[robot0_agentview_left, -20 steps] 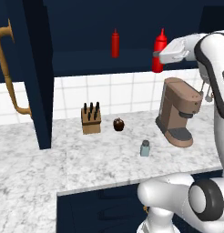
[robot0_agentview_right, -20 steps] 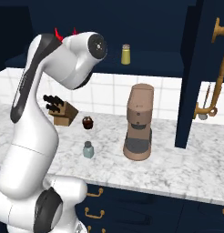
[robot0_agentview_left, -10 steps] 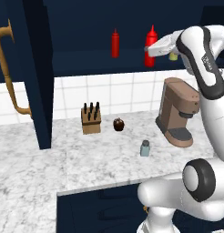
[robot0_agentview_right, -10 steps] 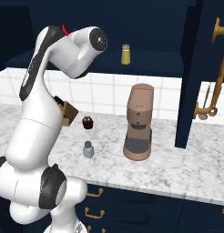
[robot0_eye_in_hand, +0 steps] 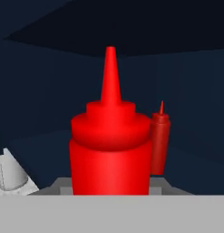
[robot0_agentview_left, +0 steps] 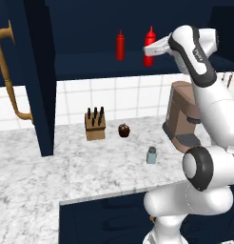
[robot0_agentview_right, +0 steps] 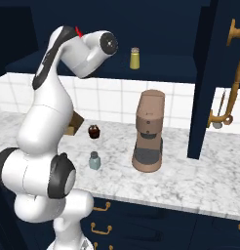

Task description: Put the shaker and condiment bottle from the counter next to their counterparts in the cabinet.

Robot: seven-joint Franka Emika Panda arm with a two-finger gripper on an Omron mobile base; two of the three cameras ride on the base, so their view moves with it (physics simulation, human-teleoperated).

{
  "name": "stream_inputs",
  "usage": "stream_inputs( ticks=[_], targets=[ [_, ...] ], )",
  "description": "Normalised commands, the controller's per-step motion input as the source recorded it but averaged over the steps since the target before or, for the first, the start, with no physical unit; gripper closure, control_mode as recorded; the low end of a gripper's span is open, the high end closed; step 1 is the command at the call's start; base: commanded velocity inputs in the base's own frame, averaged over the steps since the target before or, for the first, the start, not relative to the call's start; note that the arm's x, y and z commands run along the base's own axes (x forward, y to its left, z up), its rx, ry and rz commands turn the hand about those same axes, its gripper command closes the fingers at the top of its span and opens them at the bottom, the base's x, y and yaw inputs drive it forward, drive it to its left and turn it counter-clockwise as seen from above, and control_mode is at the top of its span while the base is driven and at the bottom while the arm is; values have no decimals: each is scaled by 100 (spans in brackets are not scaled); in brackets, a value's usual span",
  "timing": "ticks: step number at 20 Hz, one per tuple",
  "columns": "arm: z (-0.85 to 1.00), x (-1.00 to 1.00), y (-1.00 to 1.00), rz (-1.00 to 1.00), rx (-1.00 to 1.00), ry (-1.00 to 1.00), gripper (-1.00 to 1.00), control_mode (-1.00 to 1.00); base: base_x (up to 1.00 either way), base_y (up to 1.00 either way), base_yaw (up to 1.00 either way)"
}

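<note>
1. Gripper (robot0_agentview_left: 148, 51): up at cabinet (robot0_agentview_left: 81, 66) shelf level, clamped on red bottle (robot0_agentview_left: 149, 44); bottle upright, nozzle up, close in hand view (robot0_eye_in_hand: 110, 150).
2. Held bottle is just beside 2nd red bottle (robot0_agentview_left: 120, 45), which stands on the shelf; the two are apart. In hand view 2nd bottle (robot0_eye_in_hand: 160, 141) sits behind it, partly hidden.
3. Blue-grey shaker (robot0_agentview_left: 151, 155) on counter (robot0_agentview_left: 52, 167), upright, left of coffee machine (robot0_agentview_left: 181, 116); untouched.
4. Yellowish shaker (robot0_agentview_right: 135, 58) on shelf, well apart from bottles.
5. Knife block (robot0_agentview_left: 95, 125) and small dark jar (robot0_agentview_left: 123, 130) at tiled wall. Cabinet door (robot0_agentview_left: 35, 76) open, brass handle (robot0_agentview_left: 9, 76).
</note>
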Motion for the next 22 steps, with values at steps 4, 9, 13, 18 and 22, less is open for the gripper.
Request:
stream_inputs(
  ticks=[4, 9, 13, 18, 22],
  targets=[
    [-17, 39, 0, -6, 0, 0, 100, -100, 0, 0, 0],
    [-1, 52, 0, -2, 0, 0, 100, -100, 0, 0, 0],
    [-10, 58, 0, 0, 3, 0, 100, -100, 0, 0, 0],
    [-15, 56, 0, 0, 1, 0, 100, -100, 0, 0, 0],
    [-14, 45, 0, 0, -1, 0, 100, -100, 0, 0, 0]
  ],
)
